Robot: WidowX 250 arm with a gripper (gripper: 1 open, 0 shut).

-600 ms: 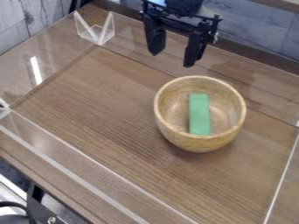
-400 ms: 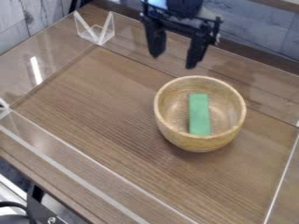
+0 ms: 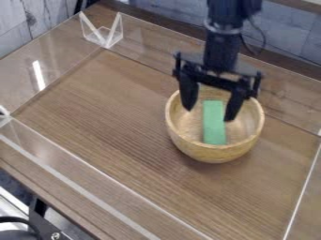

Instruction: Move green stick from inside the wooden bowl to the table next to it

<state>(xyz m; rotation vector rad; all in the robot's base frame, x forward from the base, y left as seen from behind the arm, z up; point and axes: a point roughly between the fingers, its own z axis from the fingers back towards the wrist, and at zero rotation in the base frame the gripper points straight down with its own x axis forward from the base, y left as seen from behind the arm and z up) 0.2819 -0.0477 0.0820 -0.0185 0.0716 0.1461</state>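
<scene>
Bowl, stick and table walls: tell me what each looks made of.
Wooden bowl: pale, smooth turned wood, judging by its tan colour and thick rim. Green stick: flat, uniformly bright green block, painted wood or plastic; cannot tell which. Table walls: clear acrylic or similar, see-through with bright glare on the edges.

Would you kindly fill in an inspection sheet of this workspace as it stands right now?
Surface: brown wood-grain table, edged by clear acrylic walls.
Job's things: green stick lies inside the wooden bowl; not yet on the table.
Clutter: nothing seen.
Grippers: gripper open, pointing down, fingers straddling the stick's far end above the bowl; holding nothing.
Cables: dark cable beside the arm.
Surroundings: clear bracket at the far wall.
</scene>
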